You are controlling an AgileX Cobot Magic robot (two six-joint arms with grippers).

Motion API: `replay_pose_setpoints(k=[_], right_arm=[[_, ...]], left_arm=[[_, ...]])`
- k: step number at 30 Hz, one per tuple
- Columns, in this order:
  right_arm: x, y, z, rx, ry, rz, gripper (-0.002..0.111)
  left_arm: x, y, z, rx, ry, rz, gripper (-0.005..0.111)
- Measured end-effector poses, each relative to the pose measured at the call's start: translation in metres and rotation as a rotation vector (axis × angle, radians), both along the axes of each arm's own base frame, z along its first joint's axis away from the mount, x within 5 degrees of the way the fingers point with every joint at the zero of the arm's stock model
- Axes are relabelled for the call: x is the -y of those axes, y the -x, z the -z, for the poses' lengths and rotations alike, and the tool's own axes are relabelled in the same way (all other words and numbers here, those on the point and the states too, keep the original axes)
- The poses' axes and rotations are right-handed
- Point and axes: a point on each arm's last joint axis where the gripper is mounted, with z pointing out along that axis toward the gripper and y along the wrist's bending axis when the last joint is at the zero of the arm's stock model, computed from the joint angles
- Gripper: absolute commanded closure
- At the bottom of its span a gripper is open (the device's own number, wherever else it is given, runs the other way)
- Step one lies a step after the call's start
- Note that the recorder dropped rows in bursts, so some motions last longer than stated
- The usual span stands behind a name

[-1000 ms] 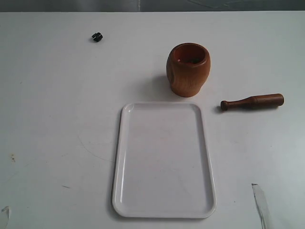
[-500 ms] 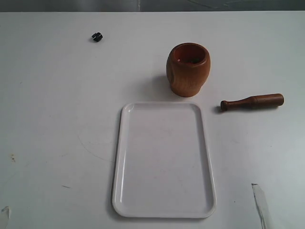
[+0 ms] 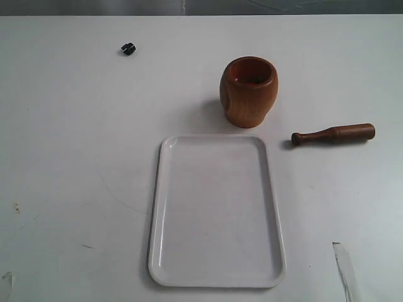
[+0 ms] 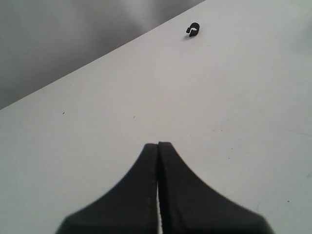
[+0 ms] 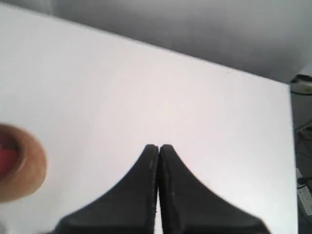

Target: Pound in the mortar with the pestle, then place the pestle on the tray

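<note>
1. The white bench (image 3: 75, 157) fills nearly the whole exterior view and carries everything else.
2. The tray (image 3: 217, 137) lies flat on the bench, in the near middle of the exterior view, with its long sides running away from the camera. Nothing lies in it.
3. The left gripper (image 4: 158, 145) has its two dark fingers pressed together, with only a hairline slit between them and nothing held. It hangs over bare bench.
4. The right gripper (image 5: 159, 146) is likewise closed on nothing, its fingers meeting tip to tip. The mortar's rim shows blurred at the edge of its wrist view.
5. The mortar (image 3: 249, 94) stands upright just beyond the tray's far right corner, near it but not touching. Its reddish inside is visible from above.
6. The pestle (image 3: 334, 134) lies on its side on the bench, to the right of the mortar and the tray and apart from both. Its small knobbed end points toward the tray.
7. A small black clip (image 3: 128, 48) sits alone far off to the left rear, and the left wrist view shows it too.
</note>
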Motion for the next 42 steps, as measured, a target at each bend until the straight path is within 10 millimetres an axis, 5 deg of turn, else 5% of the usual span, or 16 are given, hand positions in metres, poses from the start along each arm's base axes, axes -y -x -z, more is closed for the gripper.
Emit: replay_pose_setpoints(k=[4, 10, 17, 23, 42], right_arm=[[-0.039, -0.012, 0.021, -0.287, 0.198, -0.404, 0.108], [-0.054, -0.029, 0.076, -0.513, 0.318, -0.634, 0.105], [-0.065, -0.045, 0.132, -0.652, 0.299, -0.743, 0.044], [-0.054, -0.029, 0.184, -0.826, 0.385, -0.847, 0.044], [-0.064, -0.038, 0.223, -0.706, 0.542, -1.055, 0.048]], left_arm=[[0.0, 0.0, 0.0, 0.0, 0.0, 0.0, 0.107], [0.0, 0.0, 0.0, 0.0, 0.0, 0.0, 0.107], [0.0, 0.0, 0.0, 0.0, 0.0, 0.0, 0.107], [0.0, 0.0, 0.0, 0.0, 0.0, 0.0, 0.107], [0.0, 0.0, 0.0, 0.0, 0.0, 0.0, 0.107]])
